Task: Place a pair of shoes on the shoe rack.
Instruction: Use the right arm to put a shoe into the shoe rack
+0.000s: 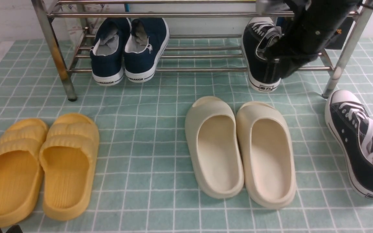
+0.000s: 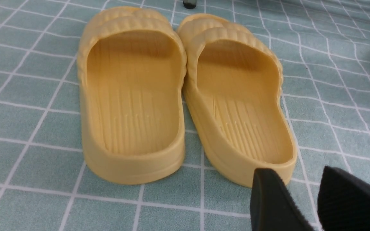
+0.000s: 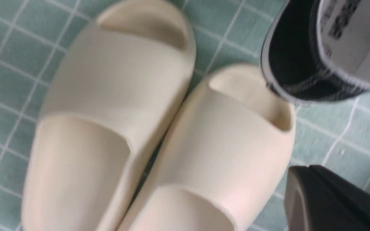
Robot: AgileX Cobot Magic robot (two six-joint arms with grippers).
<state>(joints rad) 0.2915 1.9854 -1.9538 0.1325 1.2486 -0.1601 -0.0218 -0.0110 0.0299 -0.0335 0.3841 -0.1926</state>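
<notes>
Front view: black sneaker [image 1: 261, 64] on shoe rack [image 1: 173, 14] lower tier, heel over front bar, just beside right pincer [image 1: 285, 69]; second black sneaker [image 1: 358, 142] on checked cloth [image 1: 147, 145], right of it, outside rack leg. Right wrist view: pincer clenched above cream slippers [image 3: 108, 96]. Only left wrist view shows left pincer [image 2: 295, 175] released, near yellow slippers [image 2: 130, 96], bare cloth around

This looks like a home entryway set-up: a chrome shoe rack [image 1: 186, 69] spans the top of the frame before a white wall [image 1: 5, 19], with navy sneakers [image 1: 141, 48] on it. Yellow slippers [image 1: 66, 161] lie lower left and cream slippers [image 1: 215, 145] at centre, on a teal checked cloth [image 1: 141, 129].
</notes>
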